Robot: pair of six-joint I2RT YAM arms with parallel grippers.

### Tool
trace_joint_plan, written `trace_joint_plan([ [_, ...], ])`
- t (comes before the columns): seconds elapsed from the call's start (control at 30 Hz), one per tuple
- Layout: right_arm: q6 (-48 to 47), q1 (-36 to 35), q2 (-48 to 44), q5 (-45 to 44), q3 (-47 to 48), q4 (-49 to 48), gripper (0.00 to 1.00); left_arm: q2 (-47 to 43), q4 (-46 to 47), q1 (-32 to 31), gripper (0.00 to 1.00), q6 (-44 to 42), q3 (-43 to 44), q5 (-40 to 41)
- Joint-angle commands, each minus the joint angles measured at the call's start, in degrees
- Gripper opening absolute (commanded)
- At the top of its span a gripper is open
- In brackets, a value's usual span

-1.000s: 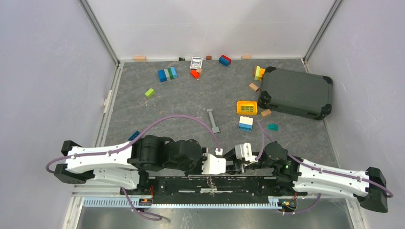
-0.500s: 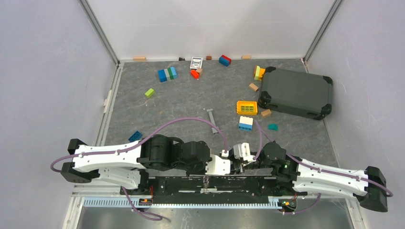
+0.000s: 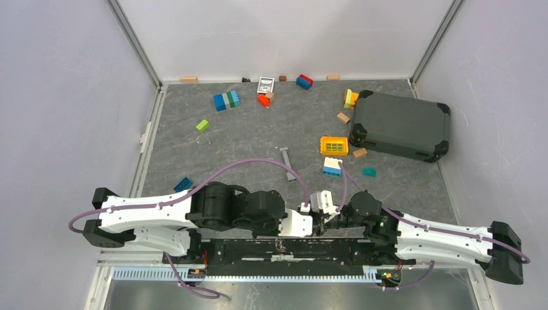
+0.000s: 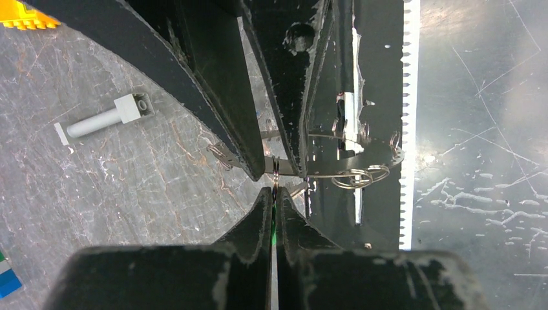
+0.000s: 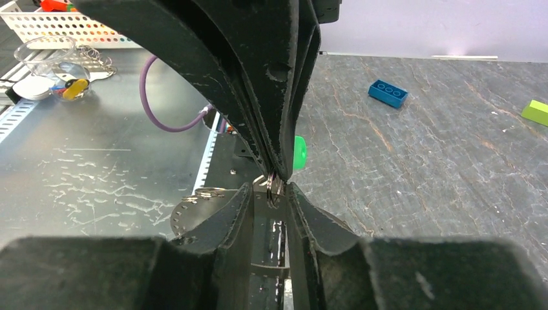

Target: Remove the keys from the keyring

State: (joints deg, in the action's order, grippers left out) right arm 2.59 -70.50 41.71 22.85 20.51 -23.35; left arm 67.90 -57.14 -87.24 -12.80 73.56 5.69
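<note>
The left gripper (image 4: 274,194) and right gripper (image 5: 270,190) meet tip to tip over the black rail (image 3: 258,248) at the near edge, between the arm bases. The left fingers are pressed together on the green key (image 5: 298,152). The keyring (image 5: 274,186) hangs edge-on between the right fingers (image 5: 240,201), which stand slightly apart. Whether they pinch it, I cannot tell. The fingers of both grippers hide most of the ring and any other keys. More wire loops (image 4: 362,175) hang from the keyring, above the rail. A grey bar (image 4: 103,119) lies just beyond. Farther off are a yellow block (image 3: 334,145), a white-blue brick (image 3: 333,167) and a dark case (image 3: 400,126). A blue brick (image 5: 388,92) sits left.
</note>
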Motion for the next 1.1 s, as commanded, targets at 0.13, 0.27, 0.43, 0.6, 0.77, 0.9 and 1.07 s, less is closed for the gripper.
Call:
trace_joint_plan([
  [0.13, 1.3, -0.1, 1.6, -0.6, 2.1, -4.4, 0.24, 0.0, 1.8, -0.2, 0.02, -1.8, 2.6, -0.6],
  [0.27, 1.1, -0.1, 1.5, -1.2, 2.1, -4.3, 0.08, -0.6, 3.2, -0.2, 0.02, -2.0, 1.4, -0.5],
  [0.43, -0.2, -0.1, 0.5, -3.1, 0.9, -5.7, 0.0, -1.8, 4.9, -0.2, 0.12, -1.7, 0.1, 0.8],
  [0.6, -1.7, -0.1, -1.2, -2.4, 0.5, -6.6, 0.0, -5.6, 9.7, -0.2, 0.31, -0.5, -3.3, 1.5],
  [0.77, -2.1, -0.1, -3.0, -1.7, -0.1, -7.6, 0.0, -9.9, 14.8, -0.1, 0.41, 0.5, -7.2, 1.8],
  [0.9, -2.1, -0.1, -3.9, -0.6, -0.3, -7.8, 0.0, -14.0, 20.3, -0.2, 0.43, 1.7, -11.0, 2.7],
  [1.07, -3.9, -0.1, -5.0, 0.4, -0.4, -8.0, 0.0, -20.8, 28.9, -0.1, 0.48, 2.6, -16.7, 2.2],
])
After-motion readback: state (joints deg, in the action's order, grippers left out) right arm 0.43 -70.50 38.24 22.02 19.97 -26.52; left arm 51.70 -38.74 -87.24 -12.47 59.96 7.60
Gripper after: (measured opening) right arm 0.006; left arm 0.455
